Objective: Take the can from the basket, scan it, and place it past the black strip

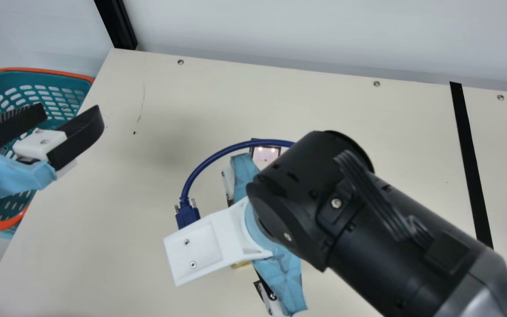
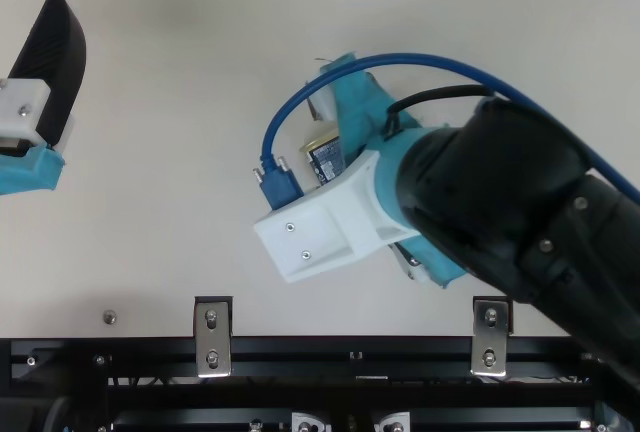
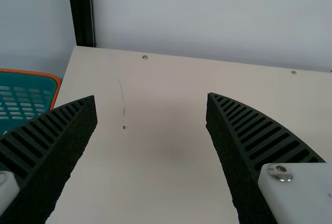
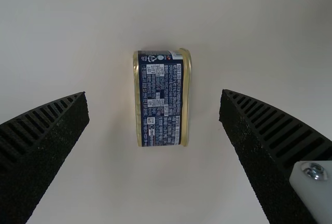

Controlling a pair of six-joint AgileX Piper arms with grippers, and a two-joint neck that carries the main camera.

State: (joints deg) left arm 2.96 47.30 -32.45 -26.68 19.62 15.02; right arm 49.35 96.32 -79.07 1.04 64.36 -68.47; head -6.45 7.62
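In the main view my left gripper (image 1: 69, 110) is at the left over the table's edge by the basket (image 1: 38, 69); in the left wrist view the same gripper (image 3: 151, 96) is open and holds nothing. My right gripper (image 1: 283, 278) points down over the middle of the table. The right wrist view has this gripper (image 4: 154, 95) open, a finger on either side of the blue and gold can (image 4: 160, 102), touching neither. The can (image 2: 327, 159) is partly covered by the gripper in the top view. The black strip (image 1: 469, 163) runs along the table's right part.
A small device with a lit window (image 1: 266, 153) lies on the table (image 1: 324, 105) behind the right gripper. A blue cable (image 2: 440, 62) arches over the right gripper. Metal brackets (image 2: 212, 337) line the table's near edge.
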